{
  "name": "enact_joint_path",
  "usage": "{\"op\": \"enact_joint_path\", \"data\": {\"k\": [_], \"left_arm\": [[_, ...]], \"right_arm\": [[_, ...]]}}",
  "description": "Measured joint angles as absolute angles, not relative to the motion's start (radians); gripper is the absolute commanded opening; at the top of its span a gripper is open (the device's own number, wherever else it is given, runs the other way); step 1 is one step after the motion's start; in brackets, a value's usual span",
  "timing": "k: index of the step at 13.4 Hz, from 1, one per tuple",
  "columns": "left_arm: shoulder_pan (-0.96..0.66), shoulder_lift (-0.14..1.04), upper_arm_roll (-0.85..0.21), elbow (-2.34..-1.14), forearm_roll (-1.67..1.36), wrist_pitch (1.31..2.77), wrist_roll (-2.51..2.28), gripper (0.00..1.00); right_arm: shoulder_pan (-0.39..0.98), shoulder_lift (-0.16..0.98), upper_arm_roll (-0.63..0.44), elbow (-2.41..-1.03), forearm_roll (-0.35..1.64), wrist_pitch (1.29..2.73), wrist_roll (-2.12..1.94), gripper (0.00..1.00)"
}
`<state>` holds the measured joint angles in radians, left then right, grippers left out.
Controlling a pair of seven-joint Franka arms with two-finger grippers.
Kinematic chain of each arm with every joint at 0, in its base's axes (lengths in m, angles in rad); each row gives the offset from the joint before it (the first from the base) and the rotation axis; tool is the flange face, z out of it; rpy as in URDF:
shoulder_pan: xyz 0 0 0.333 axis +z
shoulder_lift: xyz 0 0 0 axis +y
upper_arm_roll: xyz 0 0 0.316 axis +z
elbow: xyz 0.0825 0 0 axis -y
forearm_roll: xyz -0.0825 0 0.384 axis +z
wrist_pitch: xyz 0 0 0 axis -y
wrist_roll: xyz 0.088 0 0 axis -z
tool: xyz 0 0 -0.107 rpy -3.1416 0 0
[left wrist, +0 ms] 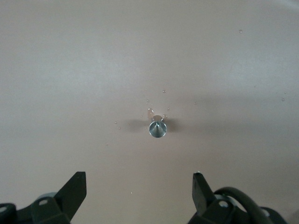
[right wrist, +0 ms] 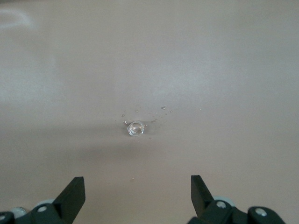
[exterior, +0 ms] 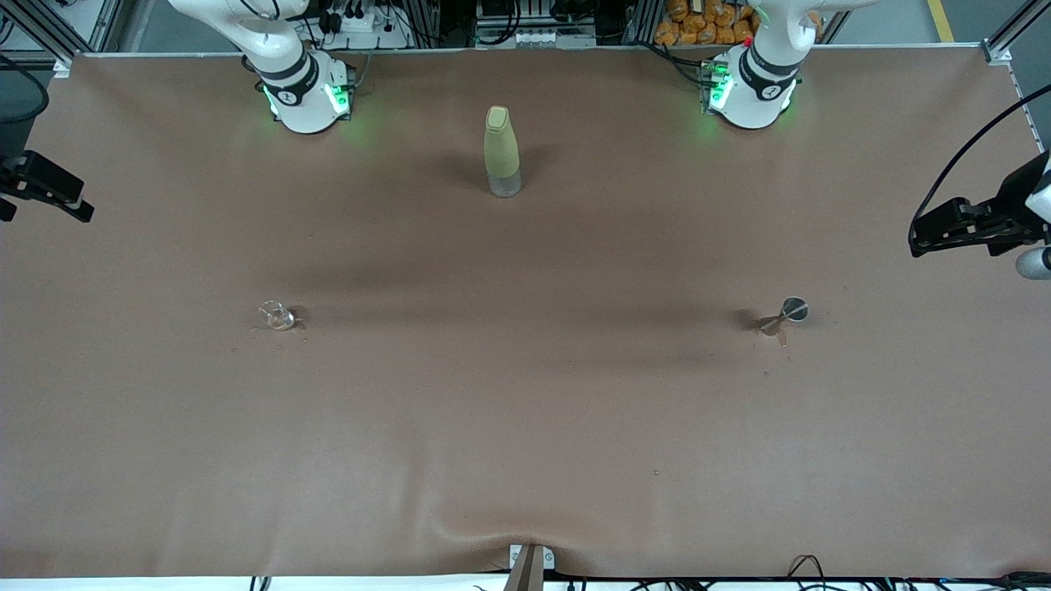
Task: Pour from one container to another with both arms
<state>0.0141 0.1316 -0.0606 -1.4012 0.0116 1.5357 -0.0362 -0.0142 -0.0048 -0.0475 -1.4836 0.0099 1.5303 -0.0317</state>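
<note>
Both arms wait: left gripper (left wrist: pixel 139 193) spread wide over the metal jigger (left wrist: pixel 158 129), right gripper (right wrist: pixel 138 196) spread over the small glass (right wrist: pixel 135 128).

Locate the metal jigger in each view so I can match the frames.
Front view: jigger stands on the table toward the left arm's end, level with the small glass.
Left wrist view: jigger near centre, seen from above, ahead of the open left pincer.
Right wrist view: not in it.
Shared landmark: the wet spots on the table beside the jigger.
</note>
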Motion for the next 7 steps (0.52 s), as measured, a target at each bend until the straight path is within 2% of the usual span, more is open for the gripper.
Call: {"op": "enact_joint_path", "data": {"k": [7], "left_arm": [[0.019,0.133,-0.067,-1.402,0.012,1.535,-0.036,1.0]], "right_arm": [[-0.014,-0.005,-0.048,-1.484,0.01,1.531,-0.032,1.0]]}}
